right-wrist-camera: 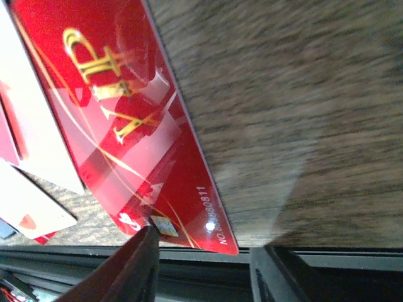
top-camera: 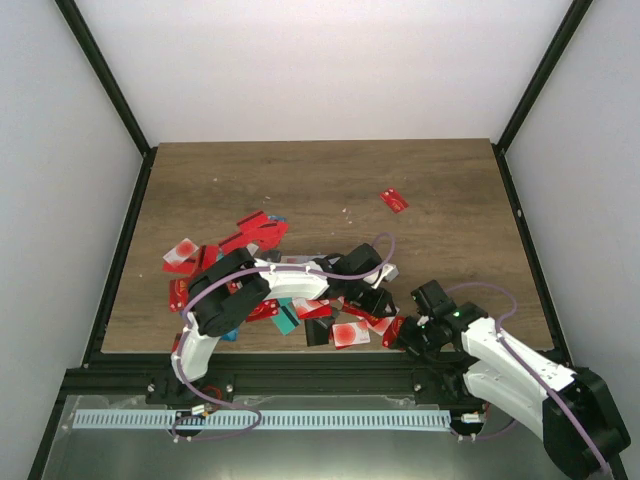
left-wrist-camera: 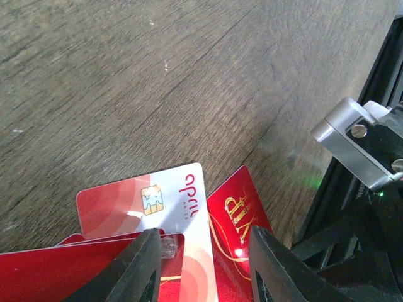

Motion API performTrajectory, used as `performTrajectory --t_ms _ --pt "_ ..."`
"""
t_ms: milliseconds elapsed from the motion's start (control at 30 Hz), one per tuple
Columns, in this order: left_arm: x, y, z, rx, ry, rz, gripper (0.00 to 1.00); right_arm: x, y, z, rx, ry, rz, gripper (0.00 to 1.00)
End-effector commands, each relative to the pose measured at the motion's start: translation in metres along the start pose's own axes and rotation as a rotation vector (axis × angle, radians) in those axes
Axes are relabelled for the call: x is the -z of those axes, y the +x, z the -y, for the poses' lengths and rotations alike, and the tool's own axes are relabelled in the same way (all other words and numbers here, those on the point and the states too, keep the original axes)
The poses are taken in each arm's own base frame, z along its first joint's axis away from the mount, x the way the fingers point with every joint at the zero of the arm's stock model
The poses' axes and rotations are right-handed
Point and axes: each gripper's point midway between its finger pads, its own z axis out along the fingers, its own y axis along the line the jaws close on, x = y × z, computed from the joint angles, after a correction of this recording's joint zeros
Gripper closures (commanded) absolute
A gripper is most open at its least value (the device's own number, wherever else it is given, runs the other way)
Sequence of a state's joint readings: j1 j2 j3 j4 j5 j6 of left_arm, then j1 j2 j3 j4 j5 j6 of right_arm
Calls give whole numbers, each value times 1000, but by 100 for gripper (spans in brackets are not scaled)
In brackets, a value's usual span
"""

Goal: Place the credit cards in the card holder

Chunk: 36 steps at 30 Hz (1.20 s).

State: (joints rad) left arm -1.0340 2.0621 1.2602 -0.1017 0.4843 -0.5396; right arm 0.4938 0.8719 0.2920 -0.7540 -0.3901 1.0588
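The right gripper (right-wrist-camera: 203, 242) jaws are parted astride the red VIP card (right-wrist-camera: 126, 126), at lower centre; grip cannot be confirmed. The left gripper (left-wrist-camera: 204, 231) is parted over the credit cards (top-camera: 349, 334), clamping nothing. That card may be skated off the table (right-wrist-camera: 302, 94) edge. No card holder is seen.

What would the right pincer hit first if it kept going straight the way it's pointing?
Most likely the red gold-lettered card, lying right ahead of the right pincer; depth is unclear.
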Motion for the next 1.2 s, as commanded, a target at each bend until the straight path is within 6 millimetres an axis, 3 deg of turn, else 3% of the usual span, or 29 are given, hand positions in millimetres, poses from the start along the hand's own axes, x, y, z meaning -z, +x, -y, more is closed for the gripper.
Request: performTrajectory --t_ms 0,167,333,500,800,1000,1167 --pt "-8 12 -2 -6 5 -36 60 1 -23 -18 60 -82 116 63" --pt "-13 23 -6 14 13 -46 60 1 -24 -19 73 -90 121 72" --pt "-17 31 -6 24 20 -55 60 4 -27 -20 89 -83 141 72" --pt "-21 32 -5 23 20 -58 60 5 -27 -9 94 -20 145 56" --pt "-32 40 -7 22 4 -101 60 7 -37 -9 73 -32 206 43" --pt "-34 45 -7 25 0 -112 60 9 -43 -13 90 -58 250 50" --pt "-34 47 -6 26 4 -115 60 10 -43 -17 101 -88 257 65"
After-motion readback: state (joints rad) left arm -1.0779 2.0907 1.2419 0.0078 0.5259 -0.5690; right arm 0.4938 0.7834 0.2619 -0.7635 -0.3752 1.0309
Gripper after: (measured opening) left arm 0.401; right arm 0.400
